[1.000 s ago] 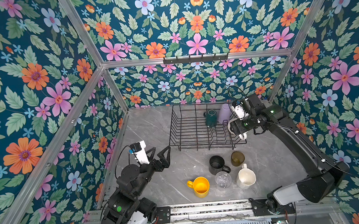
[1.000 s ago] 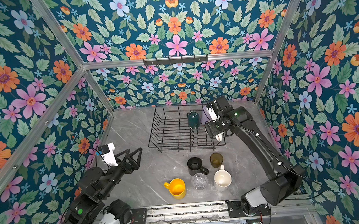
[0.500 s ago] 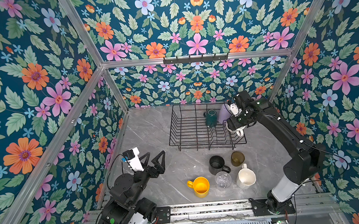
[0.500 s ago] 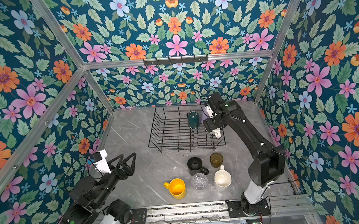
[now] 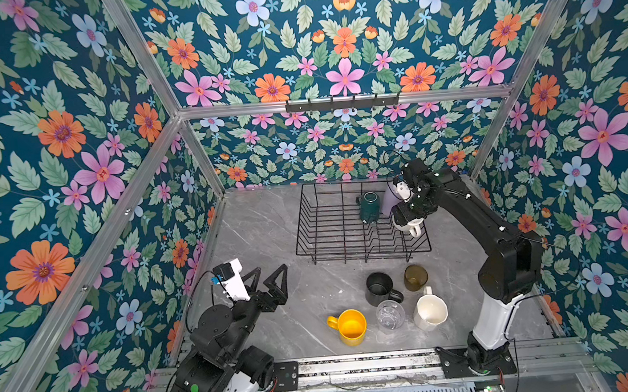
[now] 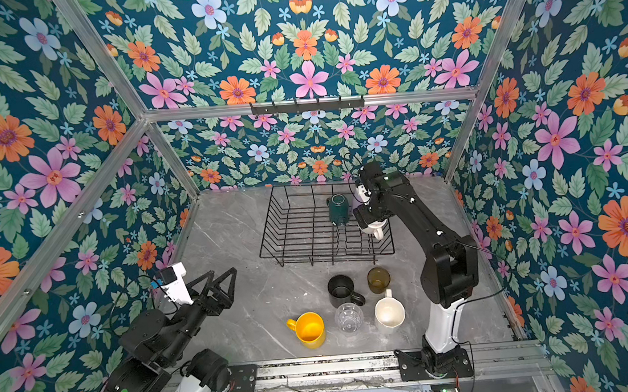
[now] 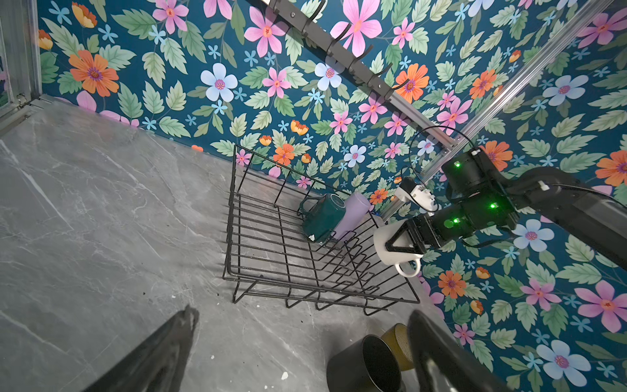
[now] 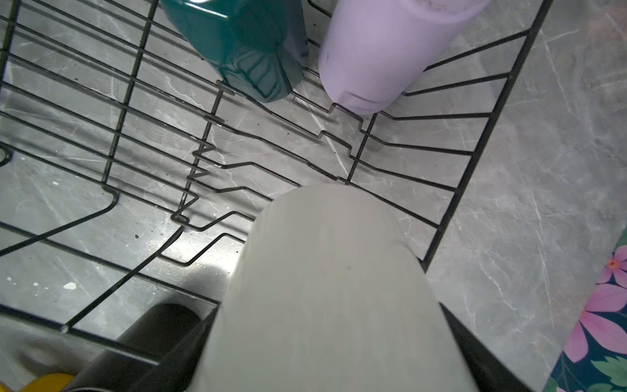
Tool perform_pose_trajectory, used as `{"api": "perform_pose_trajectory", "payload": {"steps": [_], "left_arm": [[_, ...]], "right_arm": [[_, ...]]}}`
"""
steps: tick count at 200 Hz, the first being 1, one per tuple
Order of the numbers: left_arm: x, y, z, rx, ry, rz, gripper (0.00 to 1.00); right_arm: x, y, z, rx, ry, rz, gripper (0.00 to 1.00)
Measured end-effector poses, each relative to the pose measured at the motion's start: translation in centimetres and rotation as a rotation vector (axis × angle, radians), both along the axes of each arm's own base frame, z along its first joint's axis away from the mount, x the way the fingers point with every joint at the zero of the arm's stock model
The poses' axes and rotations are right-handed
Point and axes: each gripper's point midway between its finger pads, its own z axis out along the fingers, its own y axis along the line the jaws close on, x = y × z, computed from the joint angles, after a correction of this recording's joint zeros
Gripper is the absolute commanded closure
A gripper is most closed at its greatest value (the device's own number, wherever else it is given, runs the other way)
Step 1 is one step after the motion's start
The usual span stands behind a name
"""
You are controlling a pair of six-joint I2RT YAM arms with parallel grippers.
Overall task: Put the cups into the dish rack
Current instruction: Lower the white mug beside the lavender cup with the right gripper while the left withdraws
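At far left, near the table's front edge, the left claw (image 5: 269, 271) is hovering over the bare grey table (image 5: 269, 226). Its two black fingers are spreading wide, and it is gripping nothing.

Well to the right of that claw and farther back, the dish rack (image 5: 330, 228), a black wire basket, is sitting on the table. Inside the rack, just left of the right claw (image 5: 408, 223), a dark green mug (image 5: 368, 206) is lying tilted on the divider wires. A lilac tumbler (image 5: 387, 201) is leaning close beside it.

The right claw is reaching down over the rack's right side and clamping a white mug (image 5: 413, 229) around its body, with the jaws set wide. The mug's handle is hanging below the claw. Whether the mug is touching the wires cannot be told.

Closer to the front edge than the right claw, five cups are standing upright on the table:
- a yellow mug (image 5: 350, 326)
- a black mug (image 5: 378, 289)
- a clear glass tumbler (image 5: 390, 314)
- an olive-brown tumbler (image 5: 415, 277)
- a cream mug (image 5: 431, 313), farthest right
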Motion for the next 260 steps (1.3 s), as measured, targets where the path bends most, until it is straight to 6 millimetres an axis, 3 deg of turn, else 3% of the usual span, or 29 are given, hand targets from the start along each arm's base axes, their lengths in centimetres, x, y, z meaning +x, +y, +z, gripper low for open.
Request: {"api": "perform_pose_trajectory", "payload": {"steps": [260], "left_arm": [[-0.3, 0.5, 0.2, 0.006, 0.000, 0.016, 0.00]], "right_arm": [[2.7, 0.8, -7.7, -0.077, 0.159, 0.031, 1.00]]}}
